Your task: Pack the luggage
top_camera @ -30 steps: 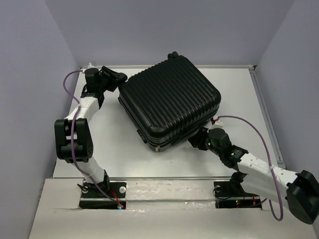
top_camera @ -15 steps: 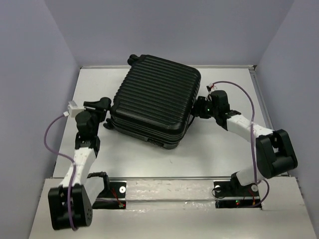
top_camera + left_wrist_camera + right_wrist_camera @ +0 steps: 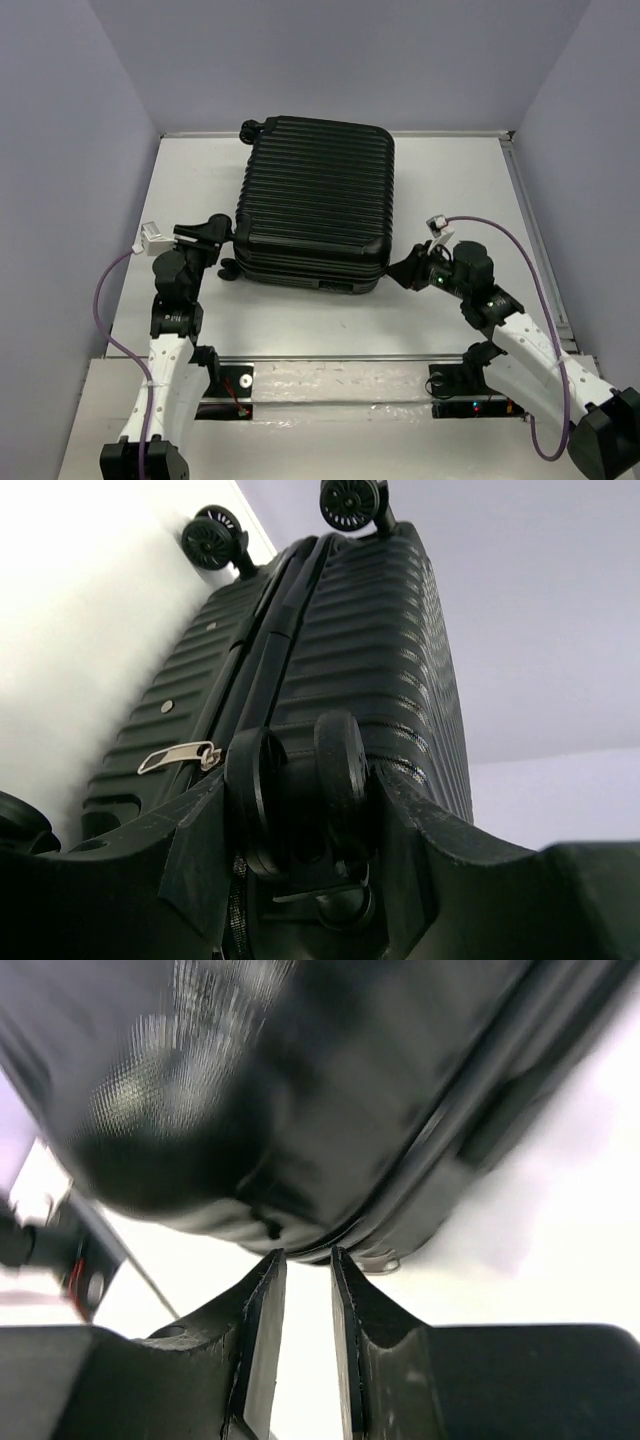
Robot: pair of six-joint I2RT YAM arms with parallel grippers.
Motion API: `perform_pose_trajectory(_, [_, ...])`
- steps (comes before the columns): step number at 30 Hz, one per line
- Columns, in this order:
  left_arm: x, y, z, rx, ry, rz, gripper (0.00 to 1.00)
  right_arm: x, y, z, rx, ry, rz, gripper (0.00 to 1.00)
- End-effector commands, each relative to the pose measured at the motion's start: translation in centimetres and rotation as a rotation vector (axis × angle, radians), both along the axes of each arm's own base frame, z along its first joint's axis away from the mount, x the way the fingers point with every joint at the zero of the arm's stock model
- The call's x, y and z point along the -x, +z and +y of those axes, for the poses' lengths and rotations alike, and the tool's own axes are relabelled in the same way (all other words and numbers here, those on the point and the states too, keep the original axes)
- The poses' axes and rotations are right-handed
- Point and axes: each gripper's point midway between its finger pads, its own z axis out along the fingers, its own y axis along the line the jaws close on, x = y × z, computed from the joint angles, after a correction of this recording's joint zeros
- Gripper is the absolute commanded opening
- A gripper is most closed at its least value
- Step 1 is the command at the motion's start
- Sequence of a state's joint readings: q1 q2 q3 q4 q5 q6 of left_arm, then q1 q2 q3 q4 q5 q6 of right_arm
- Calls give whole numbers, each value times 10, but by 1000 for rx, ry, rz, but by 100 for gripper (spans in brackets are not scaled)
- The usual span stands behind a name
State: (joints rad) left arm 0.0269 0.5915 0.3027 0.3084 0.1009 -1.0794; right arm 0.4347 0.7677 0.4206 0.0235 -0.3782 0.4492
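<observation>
The luggage (image 3: 315,195) is a black ribbed hard-shell suitcase lying flat and closed at the middle back of the table. My left gripper (image 3: 222,250) is at its near-left corner. In the left wrist view its jaws (image 3: 305,785) close round a black double caster wheel (image 3: 300,780) of the luggage (image 3: 370,640). My right gripper (image 3: 400,275) is at the near-right corner. In the right wrist view its fingers (image 3: 305,1255) stand a narrow gap apart with nothing between them, tips at the suitcase's zipper seam (image 3: 440,1140).
A silver zipper pull (image 3: 178,757) lies along the seam on the left side; another small pull (image 3: 378,1260) sits by my right fingertips. Two more caster wheels (image 3: 255,128) stick out at the far-left corner. Purple-grey walls enclose the white table (image 3: 460,180).
The luggage has turned to sit square to the table. My left gripper has pulled its near-left wheel toward the front. My right gripper has risen a little.
</observation>
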Motion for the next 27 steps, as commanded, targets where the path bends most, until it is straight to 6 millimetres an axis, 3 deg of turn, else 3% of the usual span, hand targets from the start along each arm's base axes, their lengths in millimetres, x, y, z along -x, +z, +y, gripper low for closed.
perform_pose_trajectory(1, [11, -3, -39, -154, -229, -30, 6, 23, -3, 15, -17, 138, -19, 31])
perform_pose_trajectory(5, [7, 7, -38, -180, -229, -42, 6, 21, -3, 18, -11, 166, -58, 51])
perform_pose_trajectory(10, [0, 9, -38, -203, -231, -31, 6, 8, -21, 13, 45, 111, -16, 54])
perform_pose_trajectory(16, [-21, 35, -34, -234, -209, -47, 6, 3, -27, 7, 67, 61, -11, 63])
perform_pose_trajectory(20, [-35, 48, -35, -236, -217, -46, 6, 7, -30, 8, 63, 79, -3, 64])
perform_pose_trajectory(27, [-42, 53, -34, -247, -224, -40, 6, -3, -44, 2, 92, 22, 14, 60])
